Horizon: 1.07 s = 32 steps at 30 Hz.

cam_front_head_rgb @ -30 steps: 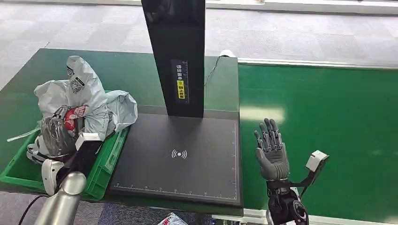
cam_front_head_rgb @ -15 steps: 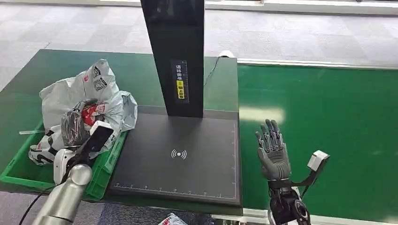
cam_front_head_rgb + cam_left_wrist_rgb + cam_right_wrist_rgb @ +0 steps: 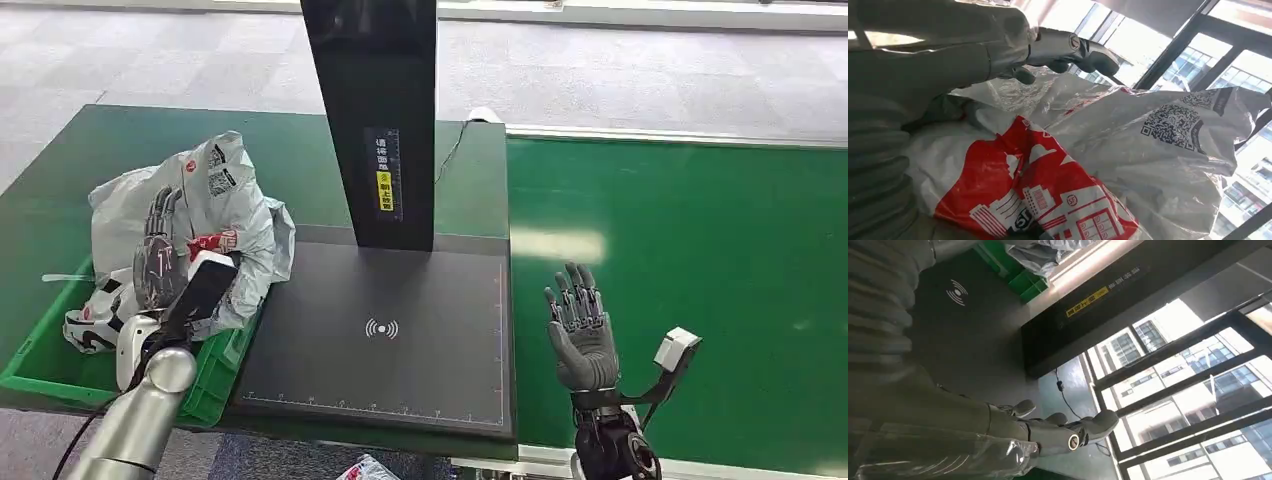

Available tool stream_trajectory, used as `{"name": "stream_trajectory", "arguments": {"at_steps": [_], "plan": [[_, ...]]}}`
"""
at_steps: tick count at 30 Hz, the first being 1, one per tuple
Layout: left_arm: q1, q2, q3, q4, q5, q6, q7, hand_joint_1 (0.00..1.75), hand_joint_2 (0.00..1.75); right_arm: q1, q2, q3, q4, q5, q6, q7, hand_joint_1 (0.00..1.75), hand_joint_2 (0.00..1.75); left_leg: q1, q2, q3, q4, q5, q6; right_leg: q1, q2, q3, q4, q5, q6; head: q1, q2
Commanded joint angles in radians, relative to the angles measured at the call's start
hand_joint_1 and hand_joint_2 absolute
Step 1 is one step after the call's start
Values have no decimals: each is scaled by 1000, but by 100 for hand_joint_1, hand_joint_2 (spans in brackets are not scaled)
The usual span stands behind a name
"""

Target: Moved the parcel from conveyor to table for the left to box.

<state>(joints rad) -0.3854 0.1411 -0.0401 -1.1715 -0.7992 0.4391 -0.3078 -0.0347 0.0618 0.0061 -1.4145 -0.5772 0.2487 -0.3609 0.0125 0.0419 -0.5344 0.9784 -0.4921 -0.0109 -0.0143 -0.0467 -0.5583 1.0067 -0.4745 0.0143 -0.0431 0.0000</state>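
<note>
**Parcel lowered into the box**

Since a second ago the left hand (image 3: 160, 250) has opened, fingers now spread over the grey parcel (image 3: 215, 205) resting in the green box (image 3: 215, 370) on the bench (image 3: 300, 150). Boxing looks nearly done; only withdrawal remains. Right hand (image 3: 578, 325) hovers, fingers apart.
</note>
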Motion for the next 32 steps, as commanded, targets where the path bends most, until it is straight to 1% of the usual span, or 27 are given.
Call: {"name": "stream_trajectory", "arguments": {"at_steps": [1, 2, 4, 6, 7, 8, 10, 12, 14, 15, 16, 17, 19, 20, 21, 22, 23, 24, 27, 29, 32], "plan": [[-22, -2, -19, 70, 2, -10, 5, 0, 175, -8, -3, -9, 31, -1, 0, 0, 0, 175, 1, -4, -2, -1, 2, 1, 0, 3, -1, -2, 2, -1, 0, 0], [-19, -6, -12, 59, 17, -7, 5, 0, 175, -9, -2, -10, 34, 0, 0, 0, 0, 175, 0, -3, -1, -1, 1, 1, 0, 2, 0, -1, 1, -1, 0, 0], [-3, -11, 1, -24, 83, 30, -34, 0, 175, -4, 0, -13, 33, 1, -2, 0, 0, 175, 1, -4, -1, -1, 1, 1, 1, 3, -1, -1, 1, -1, 0, 0], [31, -9, 9, -186, 146, 54, -41, 0, 175, 9, 7, -15, 27, 4, -5, -1, 0, 175, 1, -2, -1, 1, 0, 1, 1, 2, -1, 0, 0, 0, 0, 0], [47, -7, 12, -253, 163, 56, -34, 0, 175, 16, 14, -17, 20, 6, -6, -4, 0, 175, 1, -3, -3, 1, 1, 1, 1, 3, -2, -1, 1, -1, 0, 0], [72, -16, 21, -343, 193, 70, -41, 0, 175, 23, 26, -20, 8, 11, -6, -6, 0, 175, 1, -3, -3, 1, 0, 1, 1, 2, -2, 0, 0, -1, 0, 0], [113, -41, 37, -453, 235, 95, -73, 0, 175, 28, 43, -21, 0, 25, -13, -2, 0, 175, 1, -3, -4, 1, 0, 1, 1, 4, -3, 0, 0, -1, 0, 0], [168, -72, 41, -549, 281, 113, -115, 0, 175, 27, 58, -22, 1, 36, -21, 0, 0, 175, 1, -1, -3, 1, -1, 1, 1, 3, -2, 0, 0, 0, 0, 0], [196, -88, 38, -603, 318, 126, -150, 0, 175, 28, 61, -23, -1, 40, -22, -1, 0, 175, 0, 0, -3, 0, -1, 1, 0, 5, -3, -1, 1, 0, 0, 0], [224, -165, 43, -757, 467, 179, -291, 0, 175, 37, 63, -37, -11, 45, -43, -9, 0, 175, 1, -1, -3, 0, -1, 1, 1, 6, -3, -1, 1, -1, 0, 0], [319, -158, -11, -874, 590, 234, -390, 0, 175, 57, 60, -52, -29, 46, -43, -7, 0, 175, 1, -1, -4, 0, -1, 1, 1, 5, -3, -1, 1, -1, 0, 0], [385, -179, -54, -962, 565, 259, -390, 0, 175, 73, 59, -71, -44, 42, -30, -6, 0, 175, 1, -1, -5, 1, -1, 1, 1, 3, -4, 0, 0, 0, 0, 0], [416, -192, -82, -1007, 557, 259, -390, 0, 175, 81, 60, -90, -58, 41, -17, -2, 0, 175, 1, -1, -4, 1, -2, 1, 1, 5, -4, -1, 0, 0, 0, 0], [413, -185, -96, -1005, 570, 259, -390, 0, 175, 83, 66, -102, -70, 41, -13, 0, 0, 175, 1, 0, -4, 1, -3, 2, 1, 7, -4, -2, 0, 0, -1, 0], [409, -182, -100, -1002, 577, 259, -390, 0, 175, 85, 68, -106, -77, 41, -12, 2, 0, 175, 0, 1, -4, 1, -3, 2, 0, 6, -4, -1, -1, 0, 0, 0], [397, -162, -118, -993, 616, 259, -390, 0, 175, 91, 76, -116, -93, 42, -9, 10, 0, 175, 0, -1, -5, 1, -2, 1, 0, 3, -4, 0, -1, 0, 0, 0], [387, -143, -136, -990, 660, 257, -390, 0, 175, 103, 82, -122, -109, 43, -8, 16, 0, 175, 0, -2, -6, 2, -2, 1, 0, 3, -5, 0, -1, 0, 1, 0], [381, -138, -139, -991, 693, 238, -390, 0, 175, 111, 85, -124, -119, 43, -7, 19, 0, 175, 0, -1, -5, 1, -2, 1, 0, 3, -5, 0, -1, 0, 0, 0], [373, -150, -129, -1001, 725, 194, -390, 0, 175, 131, 90, -126, -137, 43, -5, 22, 0, 175, 1, -5, -6, 0, -1, 1, 0, 3, -5, 0, 0, -1, 0, 0], [372, -152, -126, -1001, 723, 192, -390, 0, 175, 133, 92, -126, -140, 42, -6, 23, 0, 175, 0, -2, -4, 0, -2, 1, 0, 3, -4, 0, 0, 0, 0, 0], [372, -152, -126, -1001, 723, 192, -390, 0, 175, 133, 92, -126, -140, 42, -6, 23, 0, 175, 1, -2, -4, 0, -1, 1, 0, 5, -3, -1, 0, 0, 0, 0]]}}
